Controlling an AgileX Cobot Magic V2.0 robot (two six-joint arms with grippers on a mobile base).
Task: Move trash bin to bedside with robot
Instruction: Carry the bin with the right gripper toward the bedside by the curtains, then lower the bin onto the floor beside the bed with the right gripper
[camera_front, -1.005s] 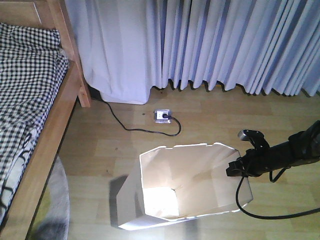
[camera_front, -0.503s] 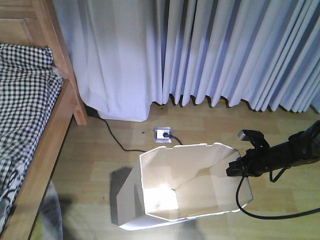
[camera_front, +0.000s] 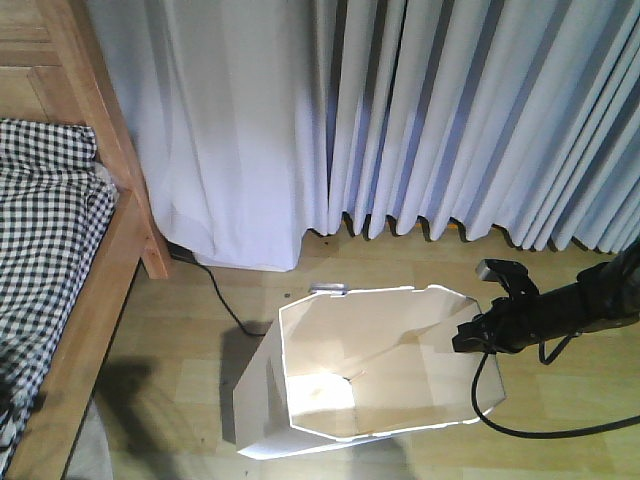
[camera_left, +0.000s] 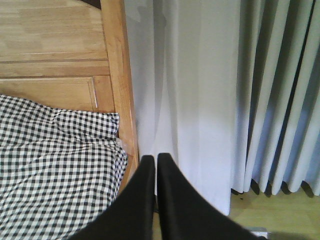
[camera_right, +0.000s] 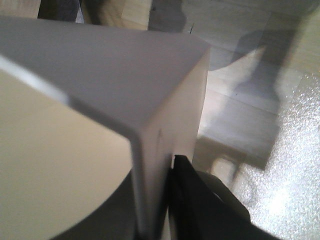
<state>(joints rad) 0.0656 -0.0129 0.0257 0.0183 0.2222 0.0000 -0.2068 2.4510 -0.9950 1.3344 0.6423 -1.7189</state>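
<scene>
Front camera looks down; left wrist shares bed (camera_front: 60, 230) and curtain (camera_front: 450, 110).

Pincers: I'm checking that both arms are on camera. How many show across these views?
2. The left pincer is shut, empty, aimed toward the bed post and curtain. The right pincer clamps the trash bin at its right rim.

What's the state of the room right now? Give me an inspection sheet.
Surface: light wood floor.
Job's things: bin open side up, right of the bed, not touching it.
Clutter: small power socket box on the floor, just showing behind the bin's back rim.
Grippers: right gripper shut on the bin's right rim; left gripper shut, empty, facing the bed.
Cables: floor cable runs from the bedpost to behind the bin; arm cable loops beside the bin.
Surroundings: curtains behind, reaching the floor.
</scene>
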